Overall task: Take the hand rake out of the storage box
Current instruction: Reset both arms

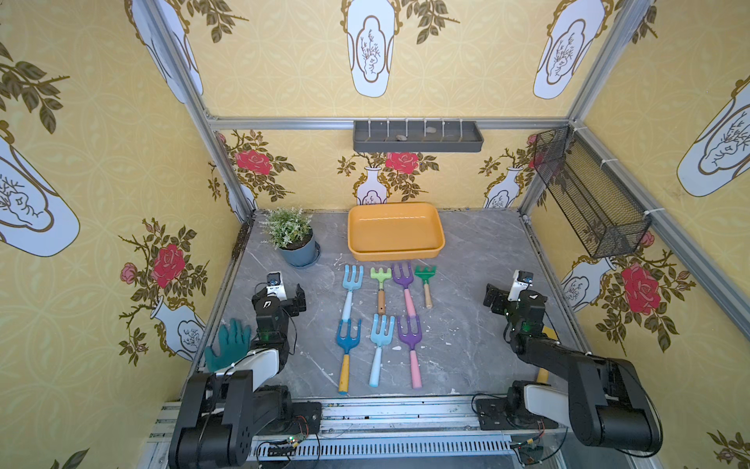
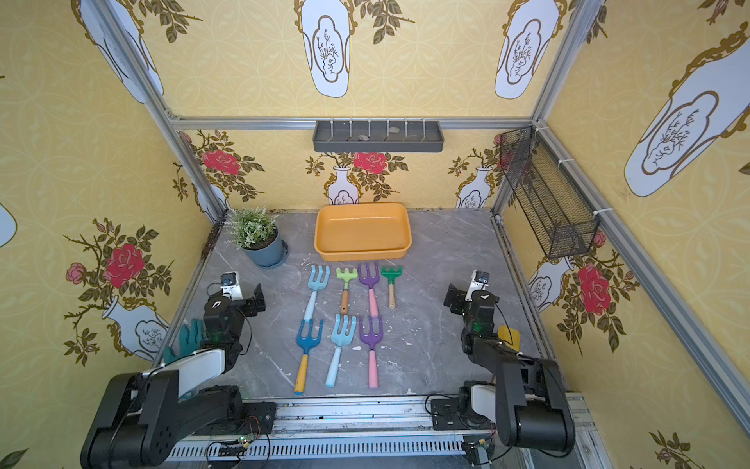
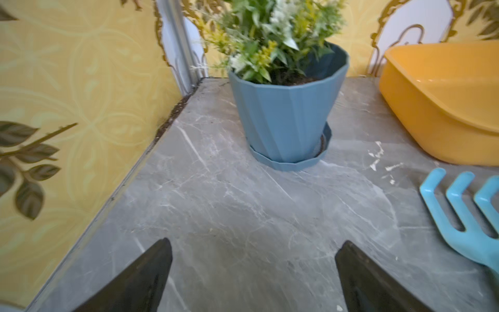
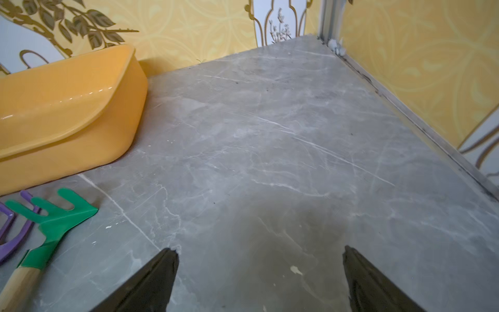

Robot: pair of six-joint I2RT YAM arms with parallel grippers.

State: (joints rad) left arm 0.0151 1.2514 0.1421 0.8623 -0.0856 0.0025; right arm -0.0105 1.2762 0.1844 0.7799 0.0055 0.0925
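Rakes lie on the grey desk (image 1: 479, 284) in two neat rows, and none is in the storage box (image 1: 395, 253). The box sits at the back of the desk against the wall, and in both top views its inside shows only bare orange plastic. The job looks finished, or at least there is nothing left in the box to lift.

The back row, just in front of the box, has a pale blue rake (image 1: 350, 290), a lime rake (image 1: 380, 284), a purple rake (image 1: 406, 288) and a green rake (image 1: 425, 282). Nearer the arms lie a dark blue rake (image 1: 347, 349), a second pale blue rake (image 1: 379, 345) and a second purple rake (image 1: 411, 345). All seven have their prongs towards the box and their handles towards the arms, with gaps between neighbours. That layout probably makes each handle easy to reach without knocking the rake beside it.

The left arm (image 1: 270, 312) and the right arm (image 1: 523, 308) are out at either side of the rows, apart from every rake, which leaves the middle open. Both sets of jaws are spread wide and hold nothing; each wrist view shows only bare desk between the black tips.

A plant pot (image 1: 298, 247) stands beside the box, and a teal glove (image 1: 231, 341) lies at the desk's edge behind the left arm.
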